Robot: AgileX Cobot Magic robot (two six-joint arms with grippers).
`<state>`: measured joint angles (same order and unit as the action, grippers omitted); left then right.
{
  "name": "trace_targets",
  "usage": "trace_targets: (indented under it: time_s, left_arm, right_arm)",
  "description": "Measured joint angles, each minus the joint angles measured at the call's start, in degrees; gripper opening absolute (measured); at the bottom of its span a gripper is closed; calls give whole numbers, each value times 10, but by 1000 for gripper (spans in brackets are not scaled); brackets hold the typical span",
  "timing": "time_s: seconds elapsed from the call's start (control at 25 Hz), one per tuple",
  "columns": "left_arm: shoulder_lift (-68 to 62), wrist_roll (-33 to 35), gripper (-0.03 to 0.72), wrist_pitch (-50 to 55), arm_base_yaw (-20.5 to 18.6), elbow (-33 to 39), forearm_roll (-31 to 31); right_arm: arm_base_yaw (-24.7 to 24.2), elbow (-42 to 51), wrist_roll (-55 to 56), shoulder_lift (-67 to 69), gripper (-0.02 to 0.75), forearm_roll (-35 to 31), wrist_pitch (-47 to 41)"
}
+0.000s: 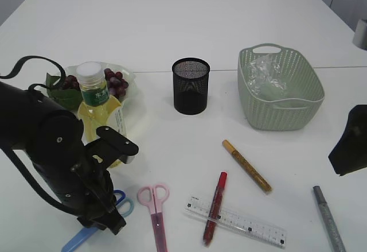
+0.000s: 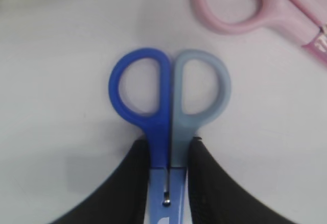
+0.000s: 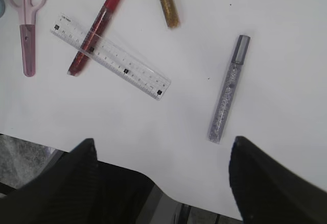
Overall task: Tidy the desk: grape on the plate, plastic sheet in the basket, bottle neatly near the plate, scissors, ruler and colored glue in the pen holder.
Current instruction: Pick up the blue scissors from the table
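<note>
While the left gripper [image 2: 168, 157] clamps the blue scissors [image 2: 168, 112] just below their handles at bottom centre, pink scissors [image 2: 265, 9] lie at upper right. Lower right in the exterior view, the right gripper [image 3: 163, 183] hangs open above the silver glue pen [image 3: 228, 89].

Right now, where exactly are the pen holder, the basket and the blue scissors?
pen holder [image 1: 191, 88]: exterior view, front of its black mesh wall.
basket [image 1: 287, 114]: exterior view, its woven front wall.
blue scissors [image 2: 170, 112]: left wrist view, where the two handle loops meet.
</note>
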<state>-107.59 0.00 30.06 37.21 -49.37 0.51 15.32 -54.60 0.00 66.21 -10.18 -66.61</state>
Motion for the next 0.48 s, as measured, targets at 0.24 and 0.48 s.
trace_targets:
  time_s: [0.24, 0.48]
  left_arm:
    - [16, 0, 165, 8, 0, 4, -1]
    - [130, 0, 164, -5, 0, 5, -1]
  right_arm:
    - [0, 0, 0, 0, 583, 0, -1]
    - [0, 0, 0, 0, 583, 0, -1]
